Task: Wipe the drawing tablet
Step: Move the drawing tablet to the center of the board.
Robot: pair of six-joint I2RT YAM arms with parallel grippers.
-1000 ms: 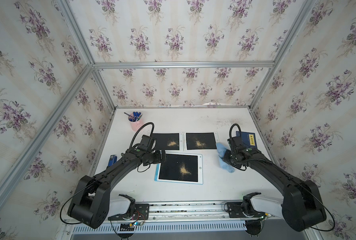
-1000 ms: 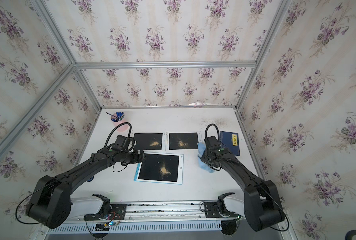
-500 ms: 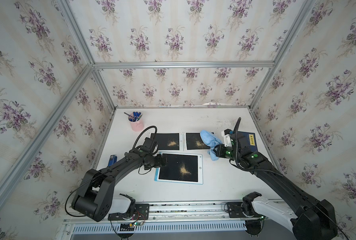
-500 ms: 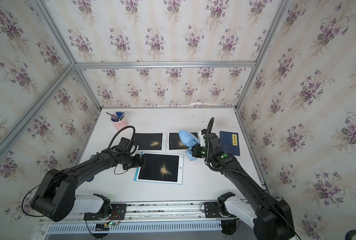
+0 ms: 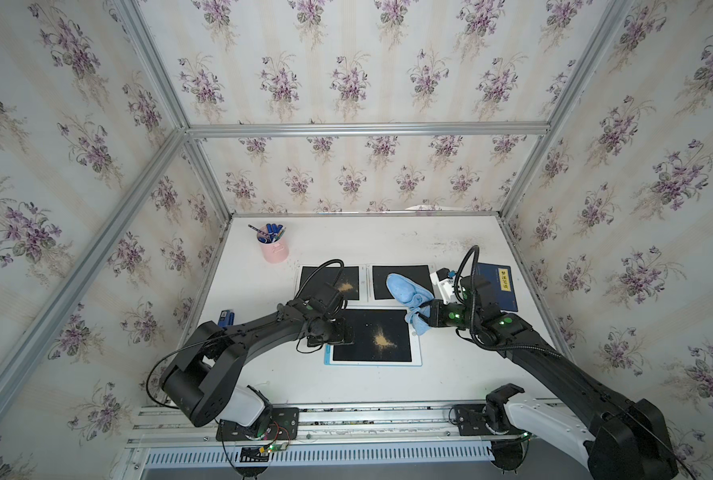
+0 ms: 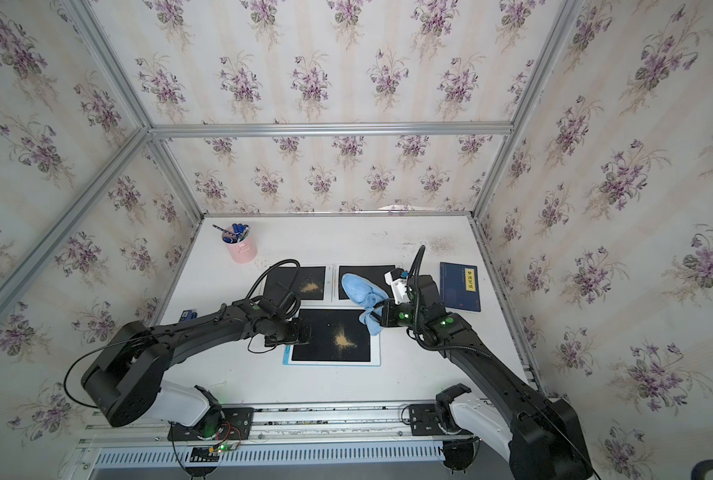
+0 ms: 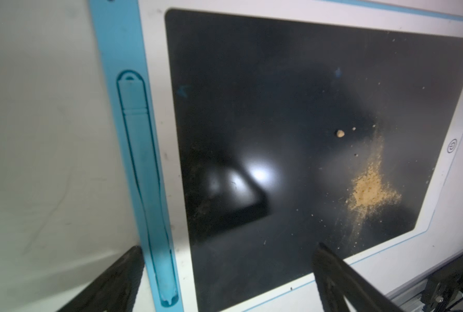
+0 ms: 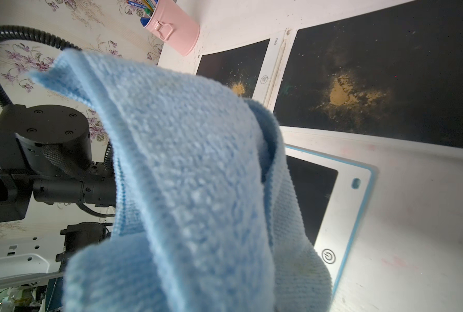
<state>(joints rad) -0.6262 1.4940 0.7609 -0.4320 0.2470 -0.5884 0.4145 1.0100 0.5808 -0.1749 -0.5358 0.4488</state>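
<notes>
Floral wallpaper walls (image 5: 346, 62), aluminium frame (image 5: 367, 129), white table (image 5: 367, 245).

Drawing tablet (image 5: 361, 347), flat, blue-edged — tan powder (image 5: 383, 339) on screen, blue cloth (image 5: 407, 291) over corner

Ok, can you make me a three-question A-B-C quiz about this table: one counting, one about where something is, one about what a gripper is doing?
1. How many drawing tablets lie on the table? A two, B three, C five.
2. Where is the pink cup? A upright behind the tablets, B on top of a tablet, C tipped over at the front edge.
3. What is the right gripper doing? A open and empty, B shut on the blue cloth, C shut on a tablet's edge.
Answers: 1 B, three dark screens show; 2 A, it stands beyond the far pair; 3 B, the cloth hangs from it.
</notes>
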